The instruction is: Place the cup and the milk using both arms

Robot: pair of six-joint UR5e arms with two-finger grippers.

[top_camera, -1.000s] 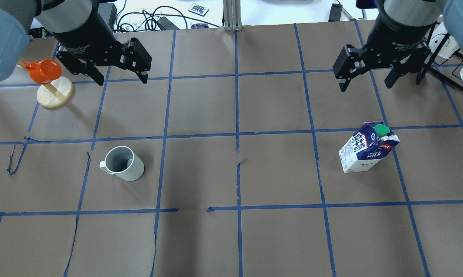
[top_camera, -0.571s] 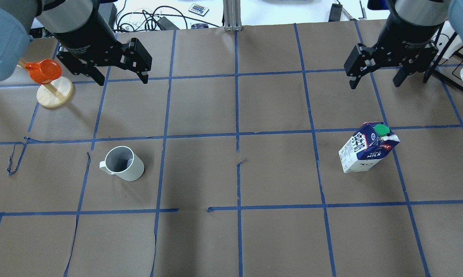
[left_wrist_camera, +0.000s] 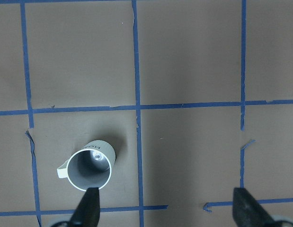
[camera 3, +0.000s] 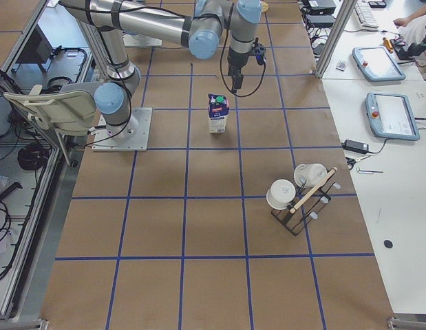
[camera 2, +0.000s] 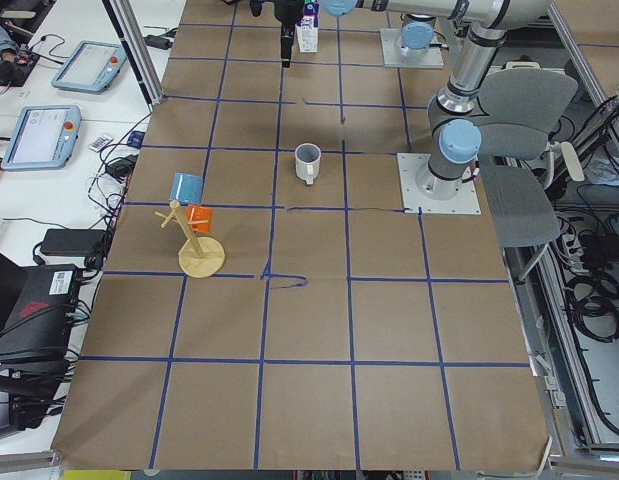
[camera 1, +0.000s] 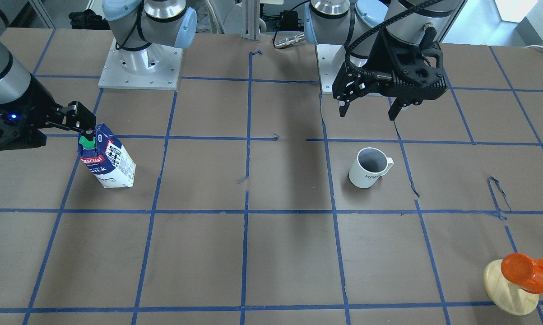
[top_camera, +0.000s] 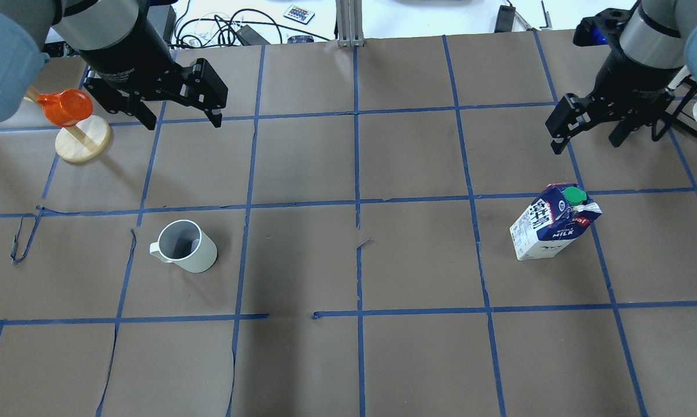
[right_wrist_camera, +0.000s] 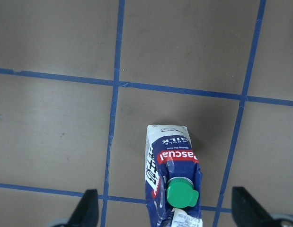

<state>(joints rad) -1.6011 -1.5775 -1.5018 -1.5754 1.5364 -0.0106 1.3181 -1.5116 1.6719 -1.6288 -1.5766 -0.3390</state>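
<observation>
The white cup (top_camera: 183,246) stands upright on the left half of the table, handle to the view's left; it also shows in the front view (camera 1: 368,168) and the left wrist view (left_wrist_camera: 89,168). My left gripper (top_camera: 184,121) is open and empty, hovering above and apart from it. The blue and white milk carton (top_camera: 551,229) with a green cap stands upright on the right half and shows in the right wrist view (right_wrist_camera: 172,175). My right gripper (top_camera: 584,145) is open and empty, high beside the carton, its fingers (right_wrist_camera: 87,208) above and apart from the carton.
A wooden mug tree (top_camera: 81,139) with an orange cup (top_camera: 64,107) stands at the far left, well away from my left gripper. A rack with white mugs (camera 3: 299,196) stands on the table's right end. Blue tape lines grid the brown table (top_camera: 360,260).
My right gripper has moved right and down in the overhead view, closer to the milk carton, still open. The left gripper, cup and carton have not moved.
</observation>
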